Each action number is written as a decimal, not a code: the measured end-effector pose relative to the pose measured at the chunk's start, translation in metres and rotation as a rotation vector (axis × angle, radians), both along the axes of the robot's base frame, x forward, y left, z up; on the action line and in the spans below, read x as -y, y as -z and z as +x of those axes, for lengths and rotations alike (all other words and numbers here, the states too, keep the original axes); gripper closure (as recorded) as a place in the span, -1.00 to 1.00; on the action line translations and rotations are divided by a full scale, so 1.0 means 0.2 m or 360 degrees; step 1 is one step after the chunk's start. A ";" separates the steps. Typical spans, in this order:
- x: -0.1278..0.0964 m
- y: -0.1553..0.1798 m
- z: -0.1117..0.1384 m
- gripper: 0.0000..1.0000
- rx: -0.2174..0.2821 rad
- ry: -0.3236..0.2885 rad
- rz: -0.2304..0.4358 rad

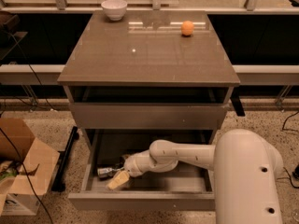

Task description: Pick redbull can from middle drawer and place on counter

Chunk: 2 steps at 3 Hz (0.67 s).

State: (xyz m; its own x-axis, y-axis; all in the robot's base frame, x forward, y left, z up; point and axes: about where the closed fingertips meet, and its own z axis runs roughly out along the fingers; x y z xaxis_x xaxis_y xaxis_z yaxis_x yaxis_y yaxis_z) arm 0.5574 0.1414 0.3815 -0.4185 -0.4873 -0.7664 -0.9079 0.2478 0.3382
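The redbull can [105,172] lies on its side on the floor of the open middle drawer [187,174], near the drawer's front left corner. My gripper [117,176] is down inside the drawer, right beside the can and touching or nearly touching its right end. My white arm [187,155] reaches into the drawer from the right. The counter [145,55] is the glossy grey-brown top above.
A white bowl [114,8] stands at the counter's back left and an orange ball [187,28] at its back right. The shut upper drawer front [147,115] overhangs the open drawer. An open cardboard box [23,171] sits on the floor at the left.
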 end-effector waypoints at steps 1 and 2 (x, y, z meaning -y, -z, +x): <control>0.02 0.02 0.01 -0.63 0.0008 0.0045 -0.0047; 0.04 0.03 0.01 -0.17 0.0002 0.0097 -0.0076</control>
